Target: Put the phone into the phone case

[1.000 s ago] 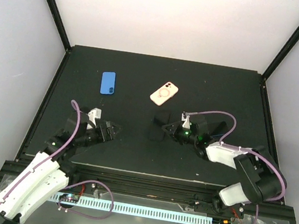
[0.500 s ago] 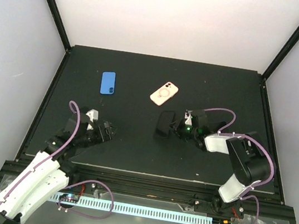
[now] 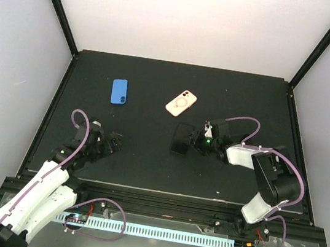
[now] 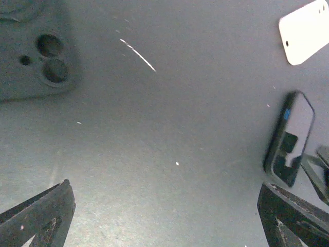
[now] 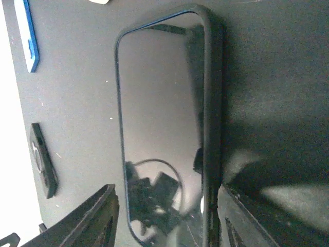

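The black phone (image 3: 182, 138) lies flat on the dark desk (image 3: 145, 170), screen up and glossy in the right wrist view. The right tool (image 3: 194, 142) sits low at its near end. Its fingers are parted, one to either side of the phone's end, and they grip nothing.

The pale pink phone case (image 3: 181, 103) lies back up beyond the phone. Its white ring shows and it is turned at a slant. It is close to the phone but not touching it.

A blue case (image 3: 119, 91) lies well off to the left, towards the far side of the desk. In the left wrist view its two camera holes face up.

The left tool (image 3: 116, 142) is on the near left of the desk, spread as wide as it goes and empty. It is well apart from the phone and both cases.

A second ago the right tool was closed on the phone and held it above the desk, with a shadow beneath. Since then the phone has come down flat and the fingers have opened off it. The left arm has drawn back slightly towards its base. Neither case has moved.
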You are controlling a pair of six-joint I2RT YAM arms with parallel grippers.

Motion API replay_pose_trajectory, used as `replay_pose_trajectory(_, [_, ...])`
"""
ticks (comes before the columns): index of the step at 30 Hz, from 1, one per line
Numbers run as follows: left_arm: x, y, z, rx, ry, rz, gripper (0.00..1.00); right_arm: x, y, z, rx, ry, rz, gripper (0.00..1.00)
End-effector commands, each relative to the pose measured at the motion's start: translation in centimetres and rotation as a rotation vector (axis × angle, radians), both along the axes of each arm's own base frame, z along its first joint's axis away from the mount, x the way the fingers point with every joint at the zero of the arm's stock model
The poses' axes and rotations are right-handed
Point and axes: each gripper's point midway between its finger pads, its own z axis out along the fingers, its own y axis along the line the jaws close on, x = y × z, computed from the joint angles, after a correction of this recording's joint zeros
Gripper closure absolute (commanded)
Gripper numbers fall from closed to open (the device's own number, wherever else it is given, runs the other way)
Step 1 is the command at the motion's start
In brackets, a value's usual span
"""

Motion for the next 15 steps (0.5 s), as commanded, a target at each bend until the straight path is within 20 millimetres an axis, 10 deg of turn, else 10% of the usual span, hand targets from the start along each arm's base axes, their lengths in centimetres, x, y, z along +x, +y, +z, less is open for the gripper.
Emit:
replay_pose_trajectory(1, [1.3, 3.0, 1.7, 0.097, -0.011, 0.139, 0.01, 0.5, 0.0, 2.5, -0.007, -0.067, 0.027, 0.41])
replay_pose_trajectory(8, [3.1, 6.5, 1.1, 0.263, 0.051, 0.229, 0.01, -0.8, -0.5, 5.4, -0.01, -0.144, 0.069, 0.1])
replay_pose_trajectory(15, [5.6, 9.4, -0.7, 0.418, 0.116, 0.217, 0.01, -1.5, -0.9, 8.9, -0.006, -0.246, 0.093, 0.0])
